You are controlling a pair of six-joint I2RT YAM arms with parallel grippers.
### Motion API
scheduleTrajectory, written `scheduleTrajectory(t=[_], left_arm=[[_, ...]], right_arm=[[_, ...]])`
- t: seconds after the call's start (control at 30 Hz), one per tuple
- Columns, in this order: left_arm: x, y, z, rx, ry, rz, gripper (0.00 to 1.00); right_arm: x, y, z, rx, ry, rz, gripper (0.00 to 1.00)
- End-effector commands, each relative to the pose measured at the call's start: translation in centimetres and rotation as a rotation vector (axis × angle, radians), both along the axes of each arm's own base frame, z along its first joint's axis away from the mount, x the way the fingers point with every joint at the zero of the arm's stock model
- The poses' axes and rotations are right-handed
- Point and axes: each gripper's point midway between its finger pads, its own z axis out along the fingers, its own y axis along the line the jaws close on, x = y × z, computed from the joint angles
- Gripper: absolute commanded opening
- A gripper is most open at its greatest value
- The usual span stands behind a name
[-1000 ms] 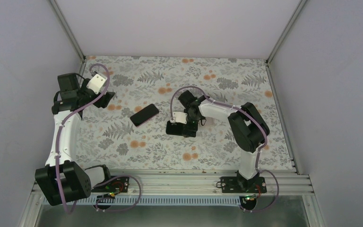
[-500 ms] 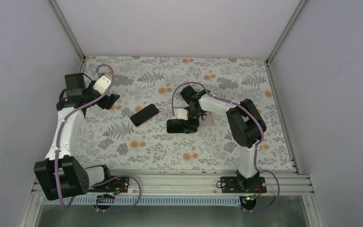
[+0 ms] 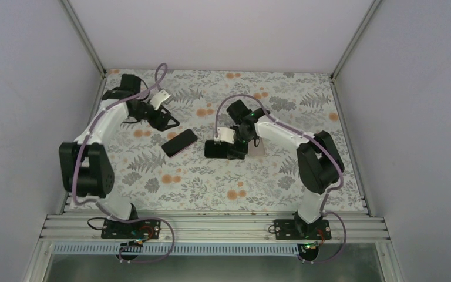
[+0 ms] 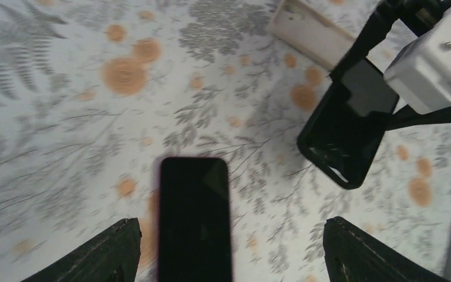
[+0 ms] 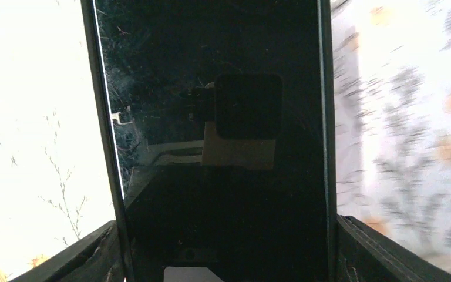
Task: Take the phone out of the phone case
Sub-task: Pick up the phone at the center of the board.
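The black phone (image 3: 179, 142) lies flat, screen up, on the floral table. In the left wrist view the phone (image 4: 195, 217) sits between my open left fingers. My left gripper (image 3: 165, 121) hovers open just behind the phone, and shows as the left gripper (image 4: 232, 255) in its own view. My right gripper (image 3: 230, 147) is shut on a second black phone and holds it to the right of the first. The second phone fills the right wrist view, gripped across its width by the right gripper (image 5: 226, 252). It also shows in the left wrist view (image 4: 343, 138).
A small beige flat object (image 3: 259, 148) lies on the table just right of the second phone, under the right arm; it also shows in the left wrist view (image 4: 311, 35). Grey walls enclose the table on three sides. A metal rail (image 3: 211, 224) runs along the near edge.
My left arm has swung from the far left edge in over the phone. My right gripper has lifted the second phone off the table. The first phone has not moved.
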Motion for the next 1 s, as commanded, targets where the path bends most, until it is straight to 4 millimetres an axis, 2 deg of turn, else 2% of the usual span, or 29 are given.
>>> scheduleTrajectory(t=[0.0, 0.13, 0.27, 0.4, 0.5, 0.6, 0.67, 0.8, 0.9, 0.97], left_arm=[[-2.1, -4.2, -0.6, -0.171, 0.274, -0.126, 0.77], [-1.6, -6.1, -1.6, -0.223, 0.403, -0.181, 0.77], [-0.5, -7.5, -0.2, -0.332, 0.490, -0.225, 0.77], [0.3, -8.3, -0.7, -0.320, 0.515, -0.220, 0.77], [0.1, -8.8, -1.4, -0.294, 0.533, -0.229, 0.77], [-0.2, -9.2, -1.7, -0.291, 0.545, -0.233, 0.74], [-0.3, -9.5, -1.6, -0.294, 0.547, -0.241, 0.64], [-0.4, -10.0, -1.1, -0.300, 0.539, -0.254, 0.30], [-0.2, -10.0, -0.6, -0.301, 0.517, -0.260, 0.08], [0.0, -10.0, 0.1, -0.297, 0.489, -0.266, 0.02]], right_arm=[[2.9, 3.1, 7.0, 0.156, -0.180, -0.055, 0.70], [4.1, 4.3, 8.0, 0.178, -0.223, -0.070, 0.70], [5.0, 5.9, 8.7, 0.200, -0.271, -0.072, 0.70], [6.0, 7.6, 10.1, 0.236, -0.313, -0.083, 0.70], [6.9, 8.3, 11.3, 0.265, -0.343, -0.102, 0.70], [7.5, 8.7, 11.6, 0.270, -0.353, -0.108, 0.70], [7.9, 9.0, 11.6, 0.273, -0.361, -0.114, 0.70], [8.4, 9.4, 12.0, 0.283, -0.371, -0.129, 0.70], [8.2, 9.4, 12.0, 0.281, -0.365, -0.123, 0.70], [7.7, 9.0, 12.0, 0.278, -0.352, -0.115, 0.70]])
